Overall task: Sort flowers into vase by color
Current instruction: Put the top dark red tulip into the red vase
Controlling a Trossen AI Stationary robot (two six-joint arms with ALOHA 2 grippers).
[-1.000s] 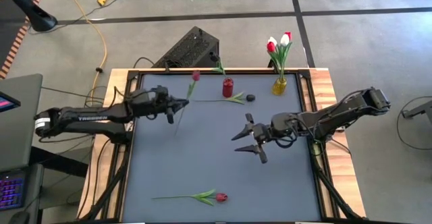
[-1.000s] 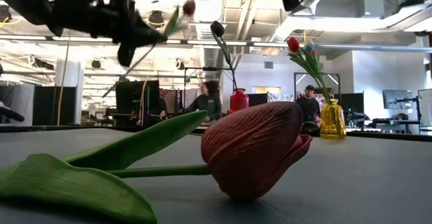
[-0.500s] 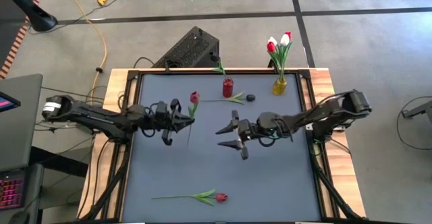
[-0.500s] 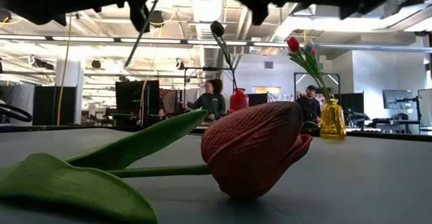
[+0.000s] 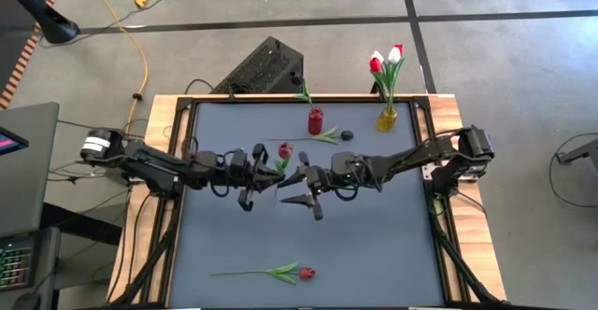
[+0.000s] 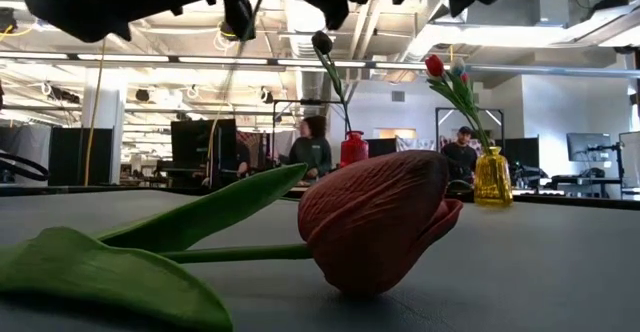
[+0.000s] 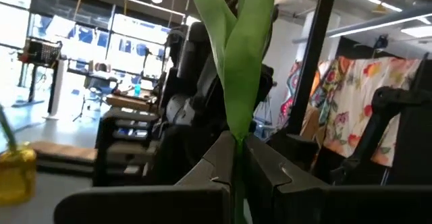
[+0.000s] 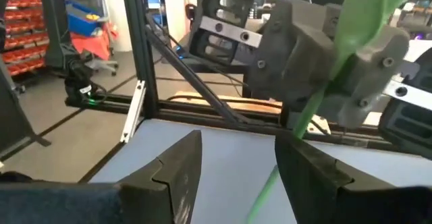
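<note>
Left gripper (image 5: 260, 173): over the table's middle, reaching toward 3 o'clock; fingers pinched on the stem of a red tulip (image 5: 284, 149).
Held tulip: head at about 1 o'clock from the left fingertips, up off the table (image 5: 374, 245). High view shows the head and green leaves; the stem is partly lost among the arms.
Left wrist view: green stem (image 7: 237, 177) runs straight up out of the narrow slot between the two dark fingers (image 7: 209, 166), leaf blades spreading above. The grip is plain here and in no other view.
Right gripper (image 5: 301, 186): just at 3 o'clock of the left one, pointing toward 9 o'clock; fingers spread wide, nothing held.
Right wrist view: the stem crosses on a slant between the two spread fingers (image 8: 177, 166) without touching either; the left gripper's grey body sits right behind it.
Loose tulip (image 5: 280, 273): flat on the table at 6 o'clock, head pointing toward 3 o'clock. Low view shows its head (image 6: 378, 222) huge in the foreground, which the high view cannot.
Red vase (image 5: 316, 121): at 12 o'clock on the table; holds a dark tulip (image 6: 321, 42), seen only in the low view.
Another tulip (image 5: 313, 138): lying just beside the red vase, dark head toward 3 o'clock.
Yellow vase (image 5: 387, 119): at 1 o'clock, holding red and white tulips (image 5: 385, 60).
Low view background: people (image 6: 312, 150) beyond the table.
</note>
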